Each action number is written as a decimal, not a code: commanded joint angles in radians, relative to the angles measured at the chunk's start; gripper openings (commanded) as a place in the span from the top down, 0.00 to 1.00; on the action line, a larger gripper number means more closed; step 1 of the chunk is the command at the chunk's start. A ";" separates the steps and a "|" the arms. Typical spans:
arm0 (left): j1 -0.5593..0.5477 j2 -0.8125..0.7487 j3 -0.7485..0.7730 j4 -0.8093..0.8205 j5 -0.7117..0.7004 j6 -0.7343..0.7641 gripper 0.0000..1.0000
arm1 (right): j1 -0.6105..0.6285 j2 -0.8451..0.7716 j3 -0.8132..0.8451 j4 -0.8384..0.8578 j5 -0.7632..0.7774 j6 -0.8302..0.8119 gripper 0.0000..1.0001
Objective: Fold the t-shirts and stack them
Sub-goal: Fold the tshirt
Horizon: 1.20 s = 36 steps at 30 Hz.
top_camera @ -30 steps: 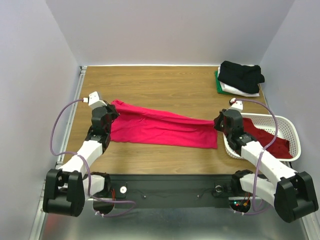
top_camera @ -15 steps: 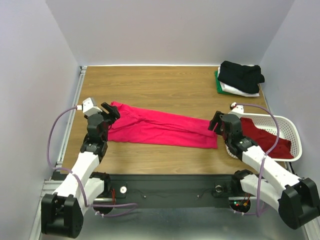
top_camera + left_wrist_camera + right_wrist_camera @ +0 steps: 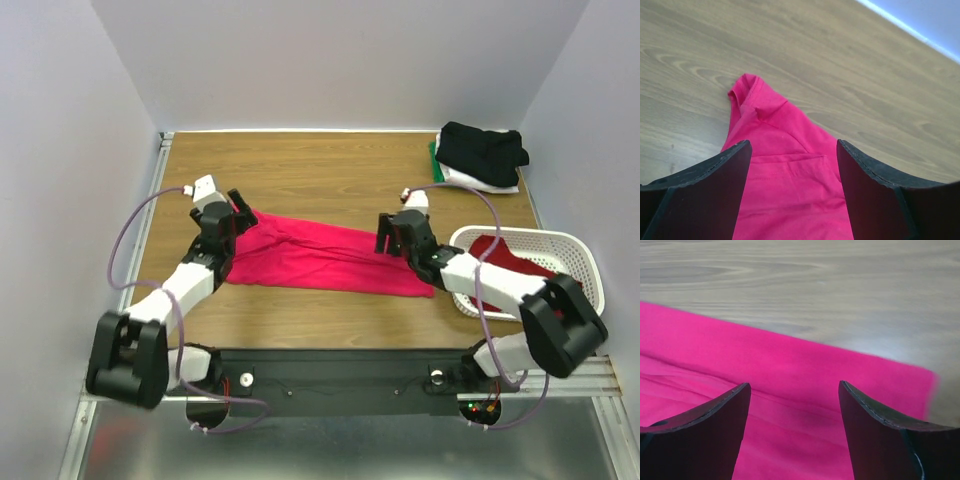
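Note:
A bright pink-red t-shirt lies in a long folded strip across the middle of the table. My left gripper hovers open over its left end, where the left wrist view shows the shirt between the fingers of that gripper with nothing held. Above the shirt's right part, my right gripper is open too; its wrist view has pink cloth under the gripper. A darker red t-shirt lies in the basket. Black, white and green folded t-shirts are stacked at the back right.
A white perforated basket stands at the right edge, close to my right arm. Grey walls close the table on the left, back and right. Bare wood shows behind the pink-red shirt.
Both grippers have opened and let go of the pink-red shirt's ends. The left one moved slightly back and right; the right one swung left over the shirt.

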 commanded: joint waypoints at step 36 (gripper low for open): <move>0.112 0.673 0.415 0.109 0.240 0.051 0.14 | 0.121 0.985 0.945 0.400 -1.011 -0.120 0.41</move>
